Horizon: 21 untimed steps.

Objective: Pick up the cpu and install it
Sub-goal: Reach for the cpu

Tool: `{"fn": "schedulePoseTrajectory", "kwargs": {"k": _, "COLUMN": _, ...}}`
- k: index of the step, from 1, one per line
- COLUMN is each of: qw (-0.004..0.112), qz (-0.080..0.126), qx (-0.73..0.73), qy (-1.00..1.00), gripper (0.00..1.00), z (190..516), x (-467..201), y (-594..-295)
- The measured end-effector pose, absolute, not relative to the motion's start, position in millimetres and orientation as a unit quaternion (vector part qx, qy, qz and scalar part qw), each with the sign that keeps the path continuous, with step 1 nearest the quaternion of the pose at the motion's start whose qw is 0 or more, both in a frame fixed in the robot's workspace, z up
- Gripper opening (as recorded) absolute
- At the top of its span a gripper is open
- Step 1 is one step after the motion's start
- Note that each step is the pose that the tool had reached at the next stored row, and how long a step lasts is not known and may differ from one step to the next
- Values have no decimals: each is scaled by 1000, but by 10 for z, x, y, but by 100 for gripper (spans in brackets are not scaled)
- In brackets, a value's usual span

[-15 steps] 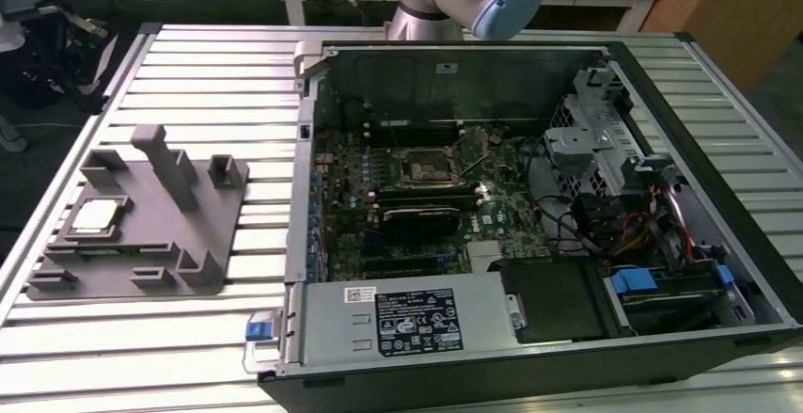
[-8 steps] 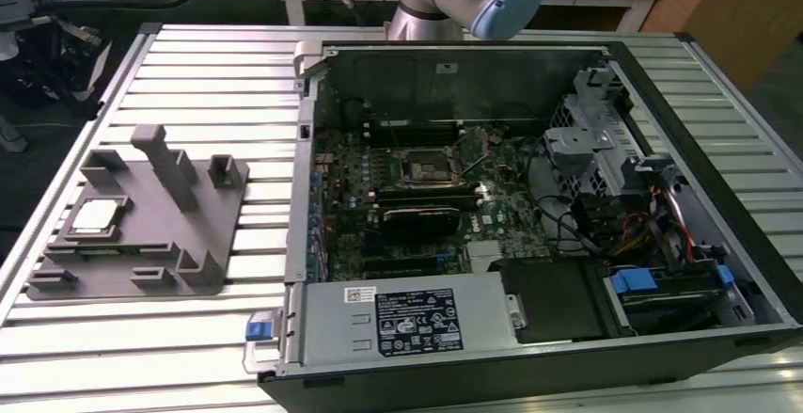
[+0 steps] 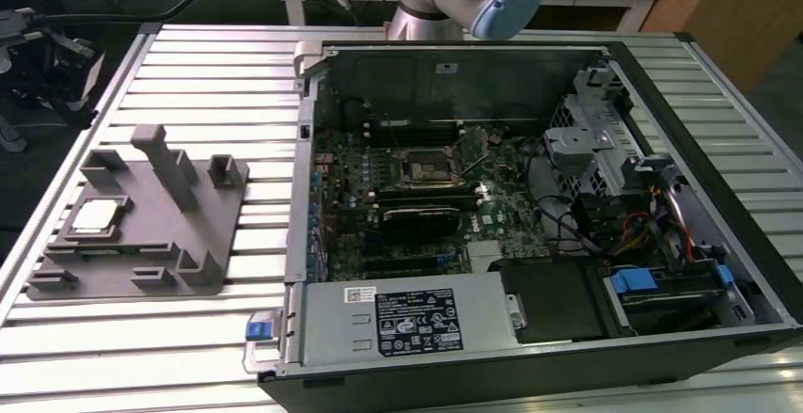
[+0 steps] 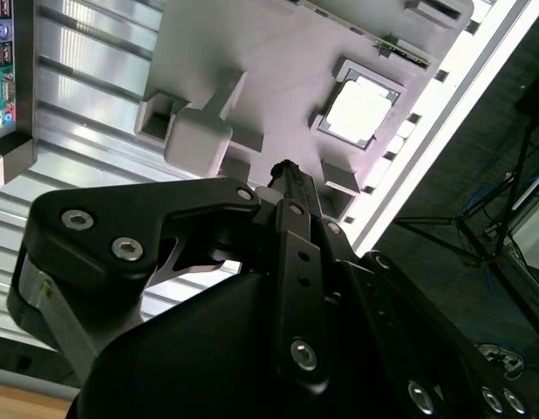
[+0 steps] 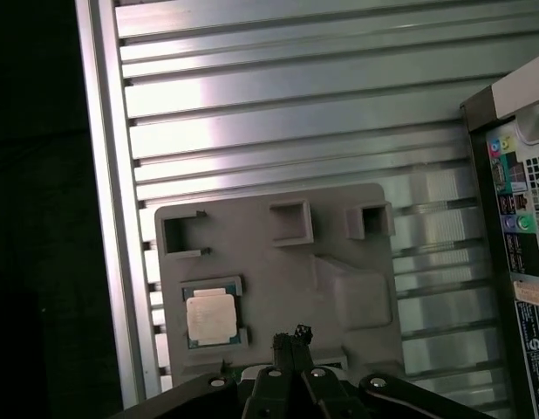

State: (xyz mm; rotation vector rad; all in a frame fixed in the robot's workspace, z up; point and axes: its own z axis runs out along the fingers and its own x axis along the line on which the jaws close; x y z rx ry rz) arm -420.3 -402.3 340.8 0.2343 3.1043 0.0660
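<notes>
Slatted metal bench bears one open computer case and one fixture block holding one cpu; hand, pressed together, hovers near it.

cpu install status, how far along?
Done: nothing yet. The cpu lies in its pocket on the grey fixture, on the table beside the open computer case. In hand: the gripper hovers over the fixture close to the cpu, not touching it. Left: pickup and install. The motherboard socket sits inside the case, apart from the cpu.
</notes>
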Motion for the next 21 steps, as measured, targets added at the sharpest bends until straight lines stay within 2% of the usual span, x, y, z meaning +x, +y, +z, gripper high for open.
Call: {"fn": "schedulePoseTrajectory", "kwargs": {"k": 21, "qw": 14, "qz": 21, "qx": 76, "qy": 997, "gripper": 11, "z": 3193, "x": -4359, "y": -4097}}
